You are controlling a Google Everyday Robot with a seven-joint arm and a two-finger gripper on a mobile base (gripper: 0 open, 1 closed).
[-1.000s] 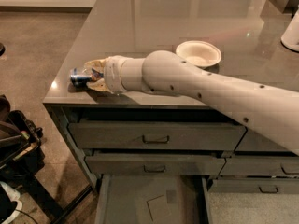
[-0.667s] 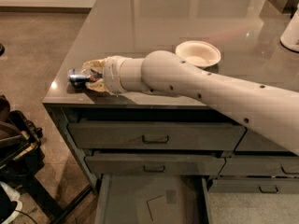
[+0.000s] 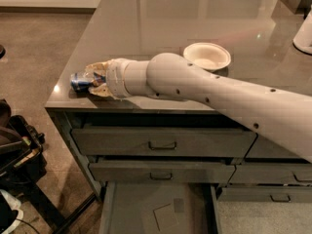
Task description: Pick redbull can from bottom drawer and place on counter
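The redbull can (image 3: 79, 81), blue and silver, lies on its side at the front left corner of the grey counter (image 3: 161, 28). My gripper (image 3: 92, 80) reaches in from the right at the end of the white arm, low over the counter, opening around the redbull can. The bottom drawer (image 3: 161, 211) stands pulled open below, its flat grey floor showing faint square patches and nothing else.
A white bowl (image 3: 207, 56) sits on the counter behind my arm. A white object (image 3: 303, 33) stands at the far right edge. Two shut grey drawers with small handles (image 3: 162, 144) are above the open drawer. Dark equipment (image 3: 14, 155) stands on the floor at left.
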